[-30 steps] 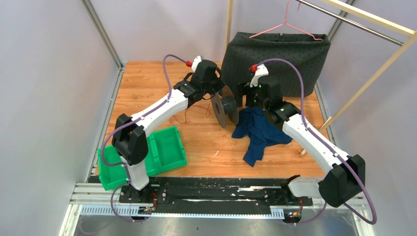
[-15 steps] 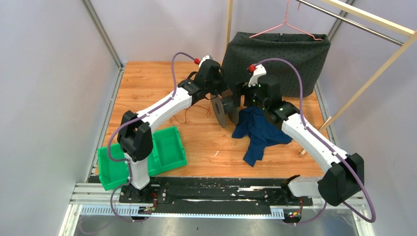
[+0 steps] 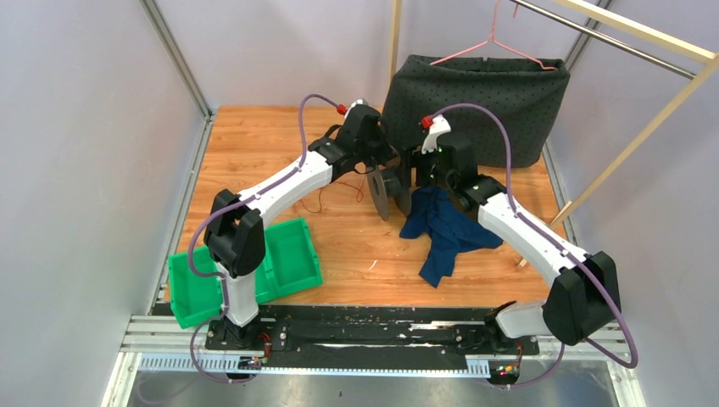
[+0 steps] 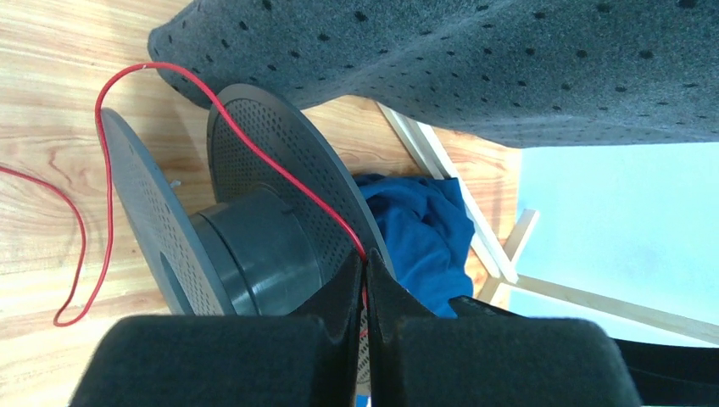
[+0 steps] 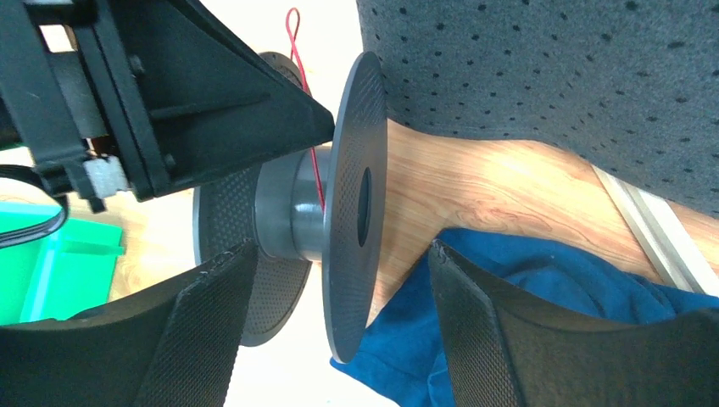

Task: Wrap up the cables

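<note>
A thin red cable point(image 4: 254, 144) runs from the wooden table over the flange of a dark grey spool point(image 4: 254, 246) and into my left gripper point(image 4: 366, 264), which is shut on it just beside the spool. In the top view the spool point(image 3: 388, 193) stands on edge mid-table, with the left gripper point(image 3: 383, 161) behind it and loose red cable point(image 3: 320, 202) lying to its left. My right gripper point(image 5: 339, 248) is open, its fingers point(image 5: 212, 322) straddling the spool's flanges point(image 5: 352, 195) without touching them. The red cable point(image 5: 315, 182) crosses the hub.
A blue cloth point(image 3: 445, 225) lies crumpled right of the spool, under the right arm. A grey felt bag point(image 3: 475, 93) stands at the back. Green bins point(image 3: 288, 250) sit at the front left. A wooden rack point(image 3: 644, 127) and a pink hanger point(image 3: 492, 42) are at the right rear.
The left gripper has barely moved and still holds the red cable beside the spool. The right gripper has barely moved, and its jaws have narrowed slightly.
</note>
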Motion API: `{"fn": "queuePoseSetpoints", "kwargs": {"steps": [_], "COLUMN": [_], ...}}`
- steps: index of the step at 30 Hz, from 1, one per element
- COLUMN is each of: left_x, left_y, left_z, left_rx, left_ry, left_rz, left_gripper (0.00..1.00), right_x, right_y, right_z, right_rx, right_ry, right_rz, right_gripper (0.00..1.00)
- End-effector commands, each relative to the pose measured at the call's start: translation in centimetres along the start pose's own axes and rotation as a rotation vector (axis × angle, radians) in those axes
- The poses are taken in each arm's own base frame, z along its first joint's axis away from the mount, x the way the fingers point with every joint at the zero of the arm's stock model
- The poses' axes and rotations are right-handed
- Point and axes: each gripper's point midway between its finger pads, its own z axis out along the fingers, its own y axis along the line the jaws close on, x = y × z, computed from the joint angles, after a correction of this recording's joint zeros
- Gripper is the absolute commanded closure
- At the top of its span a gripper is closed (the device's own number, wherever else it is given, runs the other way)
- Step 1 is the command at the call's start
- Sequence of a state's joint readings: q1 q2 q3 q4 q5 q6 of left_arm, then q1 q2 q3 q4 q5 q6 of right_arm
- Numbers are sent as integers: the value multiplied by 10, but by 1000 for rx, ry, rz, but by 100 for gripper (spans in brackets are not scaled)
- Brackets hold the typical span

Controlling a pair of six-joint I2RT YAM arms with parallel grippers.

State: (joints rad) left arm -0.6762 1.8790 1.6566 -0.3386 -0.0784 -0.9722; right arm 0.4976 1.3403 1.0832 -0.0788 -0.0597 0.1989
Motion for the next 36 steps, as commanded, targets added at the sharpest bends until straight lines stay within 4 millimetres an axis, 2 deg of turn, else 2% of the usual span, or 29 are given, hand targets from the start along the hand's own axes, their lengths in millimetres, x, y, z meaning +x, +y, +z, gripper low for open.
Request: {"fn": "queuePoseSetpoints", "kwargs": {"steps": [1,13,19,31,36], "left_x": [8,10,11,14,15], "left_y": [4,10,9,11,12], "left_z": [4,8,9,12,13], "left_rx": [0,-27,-24,-20,-18], "left_ry": [48,62,67,99,108], "left_rz": [-50,-55,-59,-77,-90], "left_gripper": [100,100,100,100,100], "right_x": [8,13,23,34,39], "right_y": [-2,-6,-1,-4,-3], "right_z": [8,22,31,35,37], "right_rx": [28,103,121,196,202], "right_ry": [-18,-55,-34,-37,-26], "right_rz": [-63,-86,-98,-119,-120], "right_gripper": [25,39,44,68,71]}}
